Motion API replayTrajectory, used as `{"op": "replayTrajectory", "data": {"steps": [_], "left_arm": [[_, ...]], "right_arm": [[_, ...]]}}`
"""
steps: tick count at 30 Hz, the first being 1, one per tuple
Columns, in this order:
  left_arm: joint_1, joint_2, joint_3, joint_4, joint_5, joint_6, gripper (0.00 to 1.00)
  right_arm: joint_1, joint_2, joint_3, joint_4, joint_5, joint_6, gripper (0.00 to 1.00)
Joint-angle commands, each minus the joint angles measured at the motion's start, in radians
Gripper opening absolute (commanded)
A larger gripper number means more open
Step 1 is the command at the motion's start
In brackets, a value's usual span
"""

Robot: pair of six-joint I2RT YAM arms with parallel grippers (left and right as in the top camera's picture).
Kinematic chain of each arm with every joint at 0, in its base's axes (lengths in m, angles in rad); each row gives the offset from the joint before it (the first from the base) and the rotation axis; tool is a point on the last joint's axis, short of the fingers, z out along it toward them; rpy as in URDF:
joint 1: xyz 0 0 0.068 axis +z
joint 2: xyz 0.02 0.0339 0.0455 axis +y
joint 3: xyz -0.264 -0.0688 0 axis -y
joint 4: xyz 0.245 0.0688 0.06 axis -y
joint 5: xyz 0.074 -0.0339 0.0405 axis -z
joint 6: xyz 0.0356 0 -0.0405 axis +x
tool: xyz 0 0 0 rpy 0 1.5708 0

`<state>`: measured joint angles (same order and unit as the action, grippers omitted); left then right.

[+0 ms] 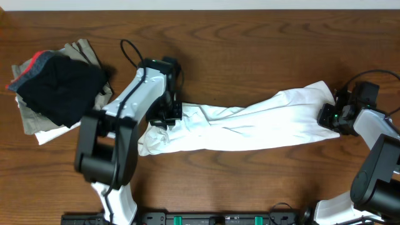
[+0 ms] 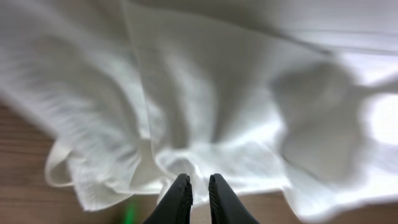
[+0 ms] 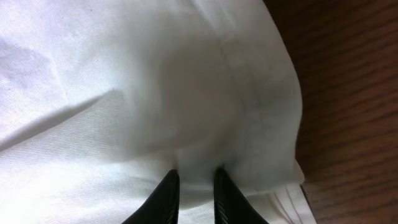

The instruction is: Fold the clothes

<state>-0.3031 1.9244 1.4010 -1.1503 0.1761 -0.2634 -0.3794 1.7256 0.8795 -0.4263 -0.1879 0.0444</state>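
The clothes are one long white garment stretched in a wrinkled band across the wooden table. My left gripper is at its left end. In the left wrist view the gripper has its jaws nearly together, holding nothing as it moves above the white cloth. My right gripper is at the garment's right end. In the right wrist view this gripper is shut on a bunched fold of the cloth, which fills the gap between its fingers.
A pile lies at the far left: a black garment with a red and grey band on top of a khaki-grey garment. Bare wooden table shows behind and in front of the white garment. Both arm bases stand at the front edge.
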Motion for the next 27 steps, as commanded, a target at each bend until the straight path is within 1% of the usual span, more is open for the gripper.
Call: {"op": "replayTrajectory", "data": {"steps": [1, 3, 4, 7, 9, 12, 14, 17, 19, 21, 22, 27], "left_arm": [[0.000, -0.119, 0.026, 0.011, -0.003, -0.018, 0.14], [-0.005, -0.151, 0.025, 0.030, -0.001, -0.033, 0.15], [-0.006, -0.158, 0.025, 0.035, -0.001, -0.045, 0.17], [-0.016, -0.156, 0.019, 0.044, 0.035, -0.105, 0.36], [-0.026, -0.147, 0.005, 0.073, 0.113, -0.105, 0.38], [-0.054, -0.132, -0.014, 0.146, 0.260, -0.105, 0.38], [-0.085, -0.132, -0.023, 0.196, 0.285, -0.106, 0.38], [-0.140, -0.132, -0.024, 0.258, 0.280, -0.105, 0.39], [-0.173, -0.131, -0.024, 0.280, 0.231, -0.109, 0.40], [-0.208, -0.131, -0.024, 0.277, 0.122, -0.164, 0.42], [-0.221, -0.131, -0.025, 0.274, 0.093, -0.187, 0.43], [-0.258, -0.131, -0.037, 0.275, 0.037, -0.240, 0.44]], "right_arm": [[-0.010, 0.016, -0.030, -0.003, -0.004, 0.011, 0.19], [-0.010, 0.016, -0.030, -0.002, -0.004, 0.011, 0.19], [-0.010, 0.016, -0.030, -0.002, -0.004, 0.011, 0.19], [-0.010, 0.016, -0.030, -0.004, -0.004, 0.011, 0.19], [-0.010, 0.016, -0.030, -0.003, -0.004, 0.011, 0.19], [-0.010, 0.016, -0.030, -0.004, -0.004, 0.011, 0.20], [-0.010, 0.016, -0.030, -0.003, -0.004, 0.011, 0.19], [-0.010, 0.016, -0.030, -0.003, -0.004, 0.011, 0.19], [-0.010, 0.016, -0.030, -0.004, -0.004, 0.011, 0.20], [-0.010, 0.016, -0.030, -0.005, -0.004, 0.011, 0.20], [-0.010, 0.016, -0.030, -0.005, -0.004, 0.011, 0.20], [-0.010, 0.016, -0.030, -0.002, -0.004, 0.011, 0.20]]}}
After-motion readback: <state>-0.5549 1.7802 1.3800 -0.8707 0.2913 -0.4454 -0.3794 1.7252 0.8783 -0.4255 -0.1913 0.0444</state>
